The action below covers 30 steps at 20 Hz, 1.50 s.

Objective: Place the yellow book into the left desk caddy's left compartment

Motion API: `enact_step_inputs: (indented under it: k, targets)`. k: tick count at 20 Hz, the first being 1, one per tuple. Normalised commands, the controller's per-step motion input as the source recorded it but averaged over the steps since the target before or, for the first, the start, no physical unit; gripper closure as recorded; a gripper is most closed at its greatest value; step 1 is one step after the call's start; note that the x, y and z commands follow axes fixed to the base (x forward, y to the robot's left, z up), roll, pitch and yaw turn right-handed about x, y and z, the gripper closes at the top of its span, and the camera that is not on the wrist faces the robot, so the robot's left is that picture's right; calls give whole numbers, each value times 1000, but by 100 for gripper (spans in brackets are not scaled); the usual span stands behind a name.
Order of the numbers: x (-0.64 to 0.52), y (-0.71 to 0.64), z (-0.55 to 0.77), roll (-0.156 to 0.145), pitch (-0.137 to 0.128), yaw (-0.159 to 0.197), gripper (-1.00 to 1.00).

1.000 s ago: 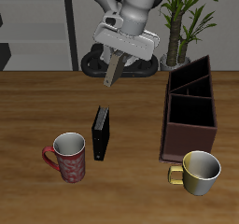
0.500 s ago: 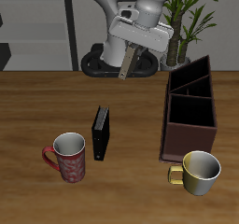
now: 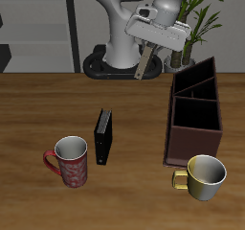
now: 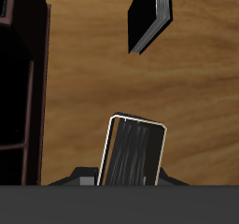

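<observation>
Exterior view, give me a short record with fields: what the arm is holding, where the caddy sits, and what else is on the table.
held item: yellow book, hanging from the gripper, clear of the table
fingers: shut on the book's upper end
left desk caddy: beside the yellow mug, three open-topped sections
left compartment: wedge-shaped end farthest back, no book in it yet
book versus caddy: book in the air beside the caddy's far end, not above it
other items: black book, red mug

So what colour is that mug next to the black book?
The mug is red with a speckled pattern and a pale grey inside, beside the black book. The exterior view shows it best.
</observation>
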Motion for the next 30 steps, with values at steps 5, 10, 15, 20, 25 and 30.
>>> enact_step_inputs:
  k: [5,10,15,20,25,30]
  targets:
    - [-200,193,-22,-42,-9,-16,100]
    - [-256,209,-69,-71,-4,-25,100]
    - [-306,387,-53,-52,-28,-1,100]
    - [-161,431,-62,35,-22,51,100]
    - [-24,325,-3,47,-13,30,100]
    - [65,169,46,41,10,8,100]
